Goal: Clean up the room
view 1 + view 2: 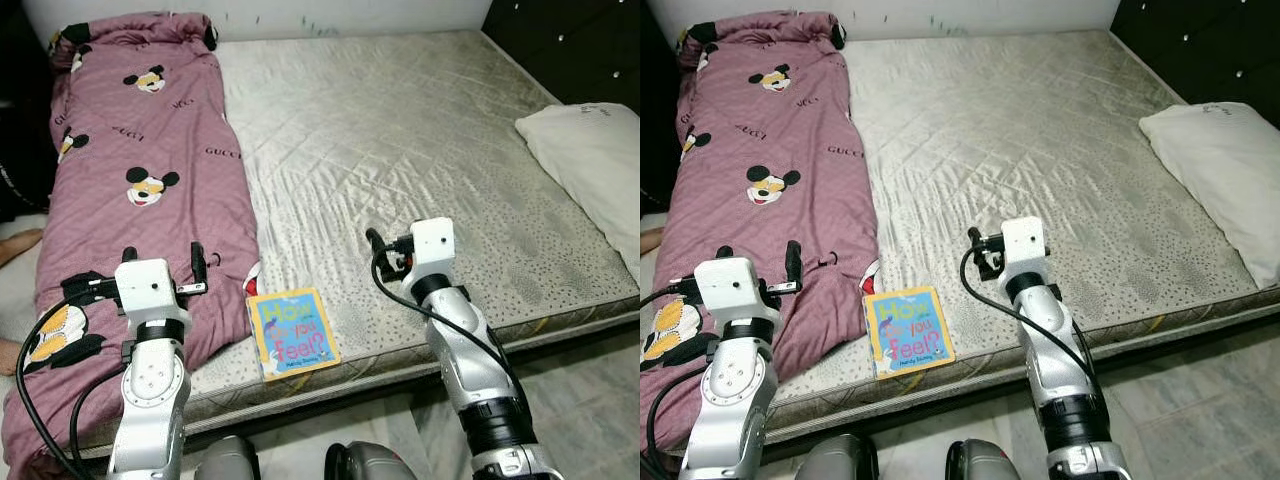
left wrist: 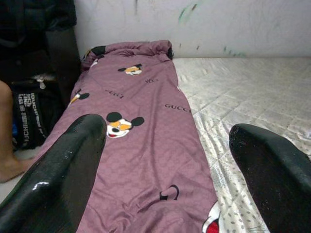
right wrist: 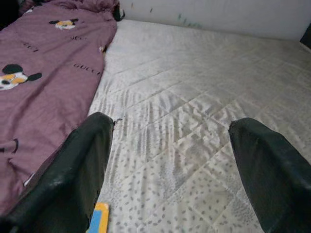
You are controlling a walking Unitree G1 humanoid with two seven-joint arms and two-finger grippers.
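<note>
1. I see the left gripper (image 2: 163, 160) with fingers apart, lower left, over the purple blanket (image 1: 150, 200).
2. The right gripper (image 3: 170, 165) is likewise apart, lower centre, over the mattress (image 1: 400, 130).
3. The book (image 1: 292, 331) lies at the mattress's near edge, bottom centre.

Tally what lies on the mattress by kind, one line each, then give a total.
Purple cartoon-print blanket: 1
White pillow: 1
Children's book: 1
Total: 3
</note>
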